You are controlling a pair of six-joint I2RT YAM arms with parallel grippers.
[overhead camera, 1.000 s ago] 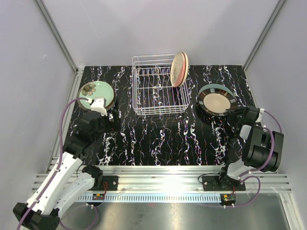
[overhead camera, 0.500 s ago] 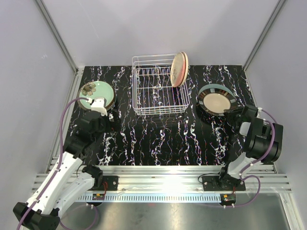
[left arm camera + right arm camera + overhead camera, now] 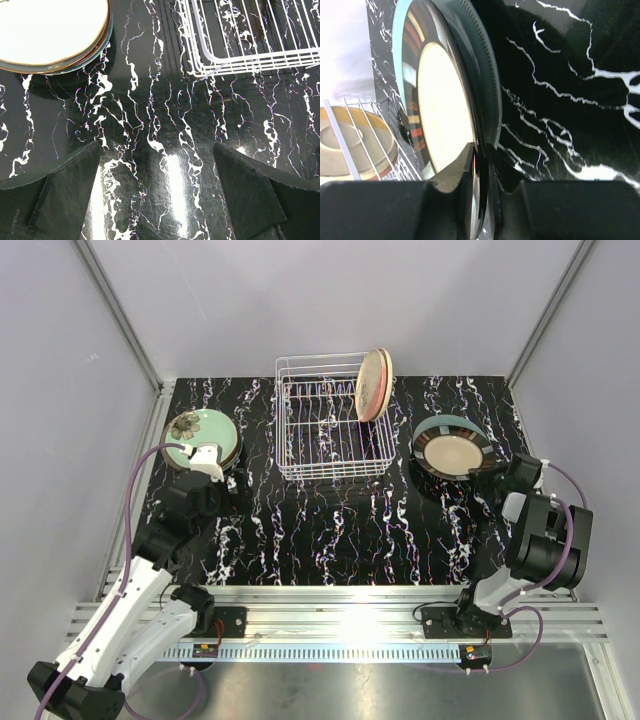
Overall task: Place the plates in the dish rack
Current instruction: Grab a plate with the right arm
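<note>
Rim contact decides the coming move: the right gripper (image 3: pixel 480 152) has its jaws pressed onto the near edge of the beige plate (image 3: pixel 445 100), the thin dark rim caught between the two fingers. That plate lies flat on top of the right stack (image 3: pixel 430 430), with at least one blue-grey plate (image 3: pixel 487 70) under it. How many more lie beneath cannot be told. From this gripper the rack (image 3: pixel 320 440) lies to the left and a little farther back, close beside the stack but not touching it. The right arm is plainly the nearer one. Three plates (image 3: pixel 375 385) stand on edge at the rack's right end, leaning right, faces turned sideways. So, as I judge it, the beige plate must be tipped from flat to upright and brought in facing the same way, into the free prongs left of those three. The left gripper (image 3: pixel 156 150) is spread wide, holding nothing, over bare table (image 3: pixel 330 530) just near of the left stack (image 3: pixel 50 30). A mint-green plate (image 3: pixel 197 430) tops that stack, with a few more rims showing below. In all there are one rack, two stacks and three plates racked.
</note>
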